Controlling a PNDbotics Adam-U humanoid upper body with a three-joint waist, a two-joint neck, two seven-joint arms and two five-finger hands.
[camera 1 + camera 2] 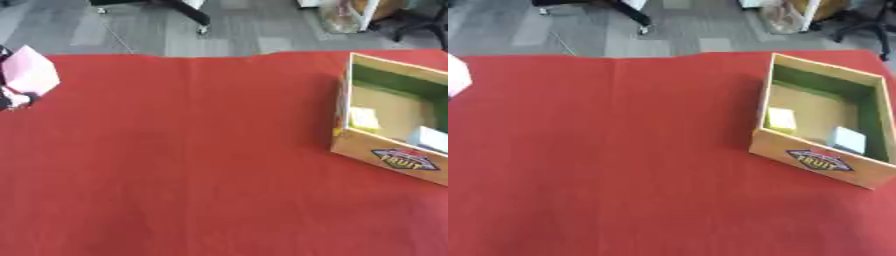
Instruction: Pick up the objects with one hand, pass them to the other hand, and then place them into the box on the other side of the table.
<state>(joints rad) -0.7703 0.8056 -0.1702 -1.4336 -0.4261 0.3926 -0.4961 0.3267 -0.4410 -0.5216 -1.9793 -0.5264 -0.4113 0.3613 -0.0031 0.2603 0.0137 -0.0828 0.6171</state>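
Observation:
A pale pink box-shaped object [31,70] hangs tilted at the far left edge of the red table [192,150]. Dark parts of my left hand [10,100] show under and behind it at the picture's edge, curled round it; most of the hand is cut off. On the right side stands an open cardboard box [815,159] with a fruit label on its front wall. Inside it lie a pale yellow block [780,119] and a white block [849,140]. My right hand shows in neither view.
Beyond the table's far edge is grey floor with a black chair base [188,12] and a clear plastic bag [341,15]. The red cloth stretches bare between the pink object and the cardboard box.

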